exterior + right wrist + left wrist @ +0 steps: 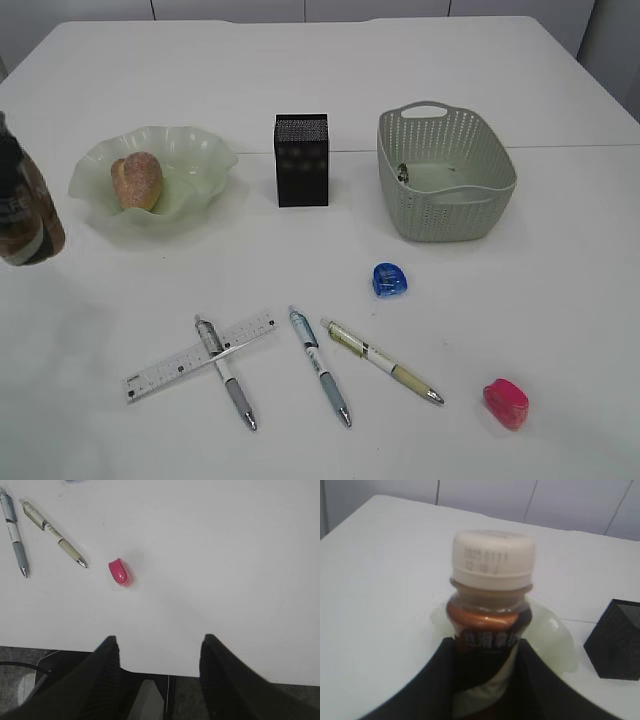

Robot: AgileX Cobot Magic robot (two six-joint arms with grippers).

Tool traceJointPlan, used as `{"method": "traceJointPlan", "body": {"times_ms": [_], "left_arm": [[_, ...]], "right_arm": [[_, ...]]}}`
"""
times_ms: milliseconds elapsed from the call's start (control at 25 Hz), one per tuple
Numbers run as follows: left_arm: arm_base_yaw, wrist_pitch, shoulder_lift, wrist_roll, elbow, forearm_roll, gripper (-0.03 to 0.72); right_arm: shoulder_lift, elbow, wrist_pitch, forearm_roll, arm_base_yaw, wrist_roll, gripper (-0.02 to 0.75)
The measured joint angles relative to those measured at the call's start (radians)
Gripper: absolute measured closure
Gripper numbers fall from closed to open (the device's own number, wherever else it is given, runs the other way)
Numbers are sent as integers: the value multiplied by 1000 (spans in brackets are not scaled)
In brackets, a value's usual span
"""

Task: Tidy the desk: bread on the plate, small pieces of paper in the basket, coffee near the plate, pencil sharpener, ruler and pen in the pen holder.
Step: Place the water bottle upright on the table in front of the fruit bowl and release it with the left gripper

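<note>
A brown coffee bottle (22, 200) with a white cap is at the far left edge, left of the plate. In the left wrist view my left gripper (486, 645) is shut on the bottle (490, 610) below its neck. The bread (138, 180) lies on the pale green plate (200, 140). A ruler (180, 362), three pens (225, 372) (320, 365) (385, 362), a blue sharpener (389, 279) and a pink sharpener (506, 402) lie on the table. My right gripper (159, 639) is open and empty over the table's front edge, near the pink sharpener (120, 572).
The black mesh pen holder (301, 160) stands mid-table and also shows in the left wrist view (615, 640). The green basket (445, 215) at the right holds a small scrap (402, 172). The plate (555, 635) shows behind the bottle.
</note>
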Motion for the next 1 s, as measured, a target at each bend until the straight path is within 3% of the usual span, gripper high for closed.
{"method": "traceJointPlan", "body": {"times_ms": [240,520,1000], "left_arm": [[0,-166,143,-10,0,144,479],[0,-329,312,31,0,157,479],[0,-347,410,71,-2,163,478]], "right_arm": [[0,0,0,0,0,0,323],[0,0,0,-13,0,0,323],[0,0,2,-34,0,0,323]]}}
